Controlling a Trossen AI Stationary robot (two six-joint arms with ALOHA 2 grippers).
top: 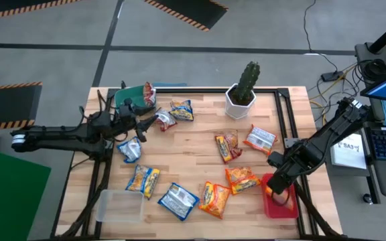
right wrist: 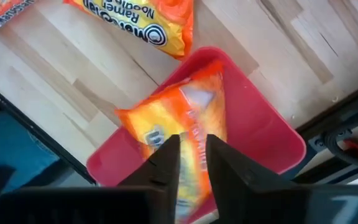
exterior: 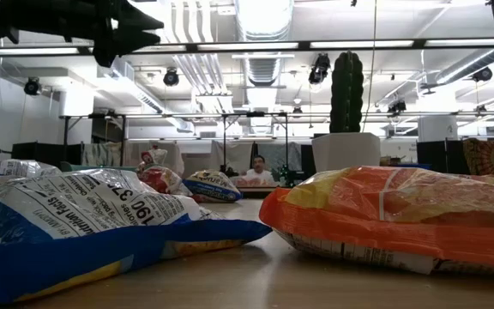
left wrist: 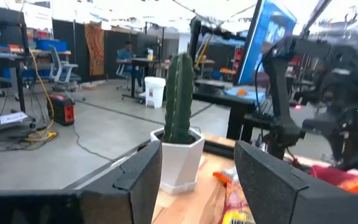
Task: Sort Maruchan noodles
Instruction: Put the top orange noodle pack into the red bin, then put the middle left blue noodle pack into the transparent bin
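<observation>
**Right gripper over pink tray, orange packet inside**

The right gripper (top: pixel 274 185) is positioned above the pink tray (top: pixel 288 209) at the table's front right corner. In the right wrist view, an orange-yellow noodle packet (right wrist: pixel 185 127) lies in the pink tray (right wrist: pixel 263 134), directly beneath the two dark fingers (right wrist: pixel 163 163). The fingers stand a narrow gap apart; whether they grip the packet cannot be told.

The left gripper (top: pixel 148 120) is located at the table's rear left, near the green tray (top: pixel 129 96). Its fingers (left wrist: pixel 143 177) are partly open and hold nothing. The cactus (left wrist: pixel 179 99) in its white pot (left wrist: pixel 185 158) is visible between them, farther off.

The remaining noodle packets are distributed across the wooden table (top: pixel 193 144):
- Blue-yellow packets: one (top: pixel 178 201) at front centre, one (top: pixel 130 149) at left.
- Orange packets: one (top: pixel 214 199) at front centre, one (top: pixel 242 179) just beside the pink tray.
- Red-silver packet (top: pixel 260 138): right of centre.

A clear tray (top: pixel 120 206) sits at the front left corner.
</observation>
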